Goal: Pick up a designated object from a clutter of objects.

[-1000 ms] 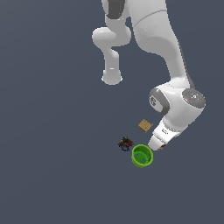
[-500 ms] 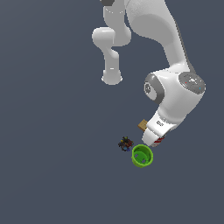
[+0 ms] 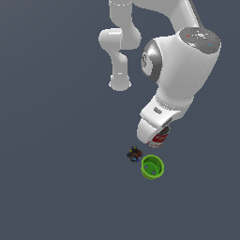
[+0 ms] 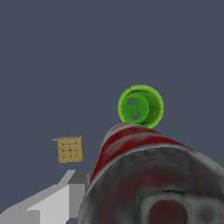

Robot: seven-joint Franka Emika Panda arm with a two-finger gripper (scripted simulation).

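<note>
The small cylindrical soup can with a red-and-white label and silver metal ends (image 3: 161,137) sits tucked under the white wrist housing of the arm in the exterior view, much of its side and part of one end showing at the housing's lower right. In the wrist view the same can (image 4: 144,175) fills the foreground, its dull metal end facing the camera and its red-and-white side running away from it, with one pale grey finger (image 4: 65,199) lying flush against its side. The fingers (image 3: 158,140) are pinching the can; the second finger is hidden behind it.

In the exterior view the bright green plastic cup (image 3: 152,167) stands open end up at about 6 o'clock from the can, near it but apart. The dark multicoloured knot-like thing (image 3: 134,153) lies at roughly 10 o'clock from the cup, just beside it, and at about 8 o'clock from the can. The flat tan square block (image 4: 70,149) shows only in the wrist view, well apart from the cup (image 4: 140,106); in the exterior view the arm covers it.

All of these rest over a plain dark grey-blue worktop (image 3: 56,187), whether the can touches it cannot be told
</note>
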